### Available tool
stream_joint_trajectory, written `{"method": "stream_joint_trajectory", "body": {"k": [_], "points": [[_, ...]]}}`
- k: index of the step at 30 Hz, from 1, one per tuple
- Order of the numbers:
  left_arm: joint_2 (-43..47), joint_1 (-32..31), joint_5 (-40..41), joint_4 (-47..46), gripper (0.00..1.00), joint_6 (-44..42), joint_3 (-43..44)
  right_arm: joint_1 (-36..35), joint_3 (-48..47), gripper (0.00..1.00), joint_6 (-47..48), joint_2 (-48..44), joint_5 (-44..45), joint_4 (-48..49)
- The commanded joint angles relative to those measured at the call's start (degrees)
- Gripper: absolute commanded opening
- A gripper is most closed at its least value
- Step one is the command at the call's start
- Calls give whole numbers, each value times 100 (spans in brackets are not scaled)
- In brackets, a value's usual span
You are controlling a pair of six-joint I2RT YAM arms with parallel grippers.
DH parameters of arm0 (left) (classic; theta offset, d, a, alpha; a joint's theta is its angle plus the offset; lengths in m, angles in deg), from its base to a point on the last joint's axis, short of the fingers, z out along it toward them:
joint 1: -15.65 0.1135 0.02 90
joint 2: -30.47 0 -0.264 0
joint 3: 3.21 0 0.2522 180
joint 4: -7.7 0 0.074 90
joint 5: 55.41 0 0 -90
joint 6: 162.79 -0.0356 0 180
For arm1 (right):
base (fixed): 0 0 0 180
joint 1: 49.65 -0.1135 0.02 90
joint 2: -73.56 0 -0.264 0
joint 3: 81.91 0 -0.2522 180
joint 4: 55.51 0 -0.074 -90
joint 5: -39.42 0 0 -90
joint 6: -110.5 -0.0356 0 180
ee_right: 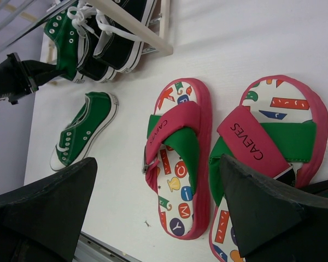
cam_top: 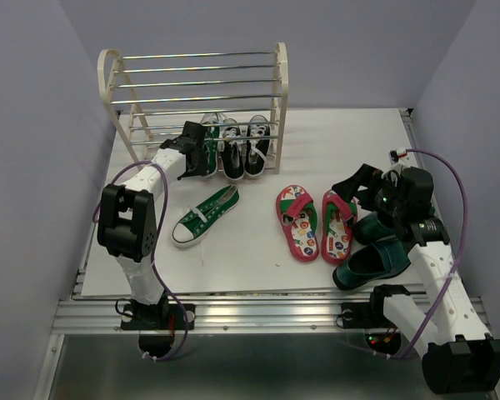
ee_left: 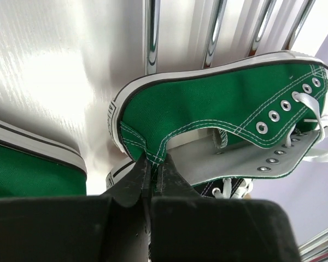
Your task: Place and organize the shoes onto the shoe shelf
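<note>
My left gripper [cam_top: 197, 157] is shut on the heel of a green white-laced sneaker [ee_left: 218, 103] and holds it at the bottom tier of the shoe shelf [cam_top: 281, 83], next to two black sneakers [cam_top: 243, 150]. In the left wrist view the closed fingers [ee_left: 169, 177] pinch the heel edge under the chrome bars [ee_left: 151, 33]. The second green sneaker [cam_top: 204, 215] lies on the table. My right gripper [cam_top: 356, 185] is open and empty above the red-pink flip-flops [cam_top: 297, 221], which also show in the right wrist view [ee_right: 180, 158]. The teal loafers [cam_top: 372, 260] lie under the right arm.
The shelf's upper tiers hold nothing. The white table's front edge [cam_top: 250, 292] runs just below the loafers. The purple walls stand close on both sides. The loose green sneaker [ee_right: 82, 131] lies between the two arms.
</note>
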State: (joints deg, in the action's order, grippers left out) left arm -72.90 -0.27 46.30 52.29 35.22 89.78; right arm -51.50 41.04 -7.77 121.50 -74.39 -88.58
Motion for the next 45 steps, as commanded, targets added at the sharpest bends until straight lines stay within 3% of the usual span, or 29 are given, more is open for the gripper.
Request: {"method": "stream_joint_trajectory", "body": {"k": [1,11,22,34,41,43,45], "points": [[71,63,306,-33,0,-105,296,0,-39,100,94,-40,34,41],[432,54,1122,424,0,212,322,0,-92,100,155,4,123,33],[590,28,1264,319,0,582,-117,0,-66,100,173,57,96,41],[-728,-438,1361,1206,0,766,1736,0,-22,100,234,92,184,41],[-623,-561,1167,1128,0,941,1274,0,-31,100,261,66,210,41],[-404,-561,1159,882,5,968,870,0,-31,100,261,84,193,41],[-254,-561,1185,680,18,986,613,0,-22,100,252,84,158,41]]}}
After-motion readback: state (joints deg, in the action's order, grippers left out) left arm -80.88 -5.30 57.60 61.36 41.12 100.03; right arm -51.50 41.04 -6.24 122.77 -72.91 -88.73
